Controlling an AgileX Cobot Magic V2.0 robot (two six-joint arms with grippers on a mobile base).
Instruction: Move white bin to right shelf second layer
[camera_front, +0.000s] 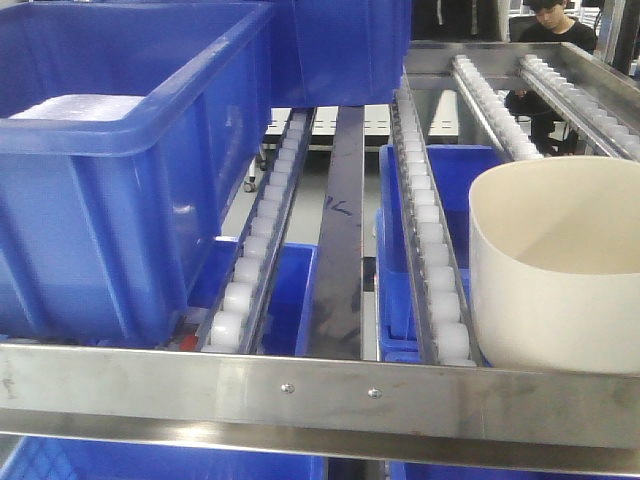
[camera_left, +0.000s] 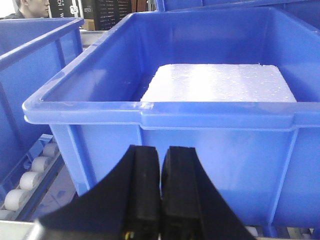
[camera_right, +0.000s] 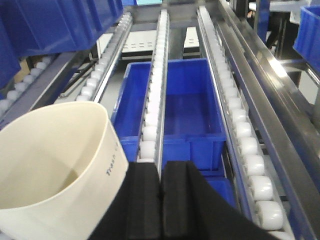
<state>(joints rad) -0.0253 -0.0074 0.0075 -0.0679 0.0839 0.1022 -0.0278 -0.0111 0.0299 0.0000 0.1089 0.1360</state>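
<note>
White bin (camera_right: 52, 165) sits on roller rails (camera_right: 152, 95) just left of right pincer (camera_right: 161, 210), jaws pressed together, empty, left pincer (camera_left: 160, 195) likewise closed, blue crate (camera_left: 165, 120) directly ahead.

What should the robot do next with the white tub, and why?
Probably back the right end effector away. It looks shut and empty beside the white bin, which already appears to sit on the roller rails behind the steel front lip.
</note>
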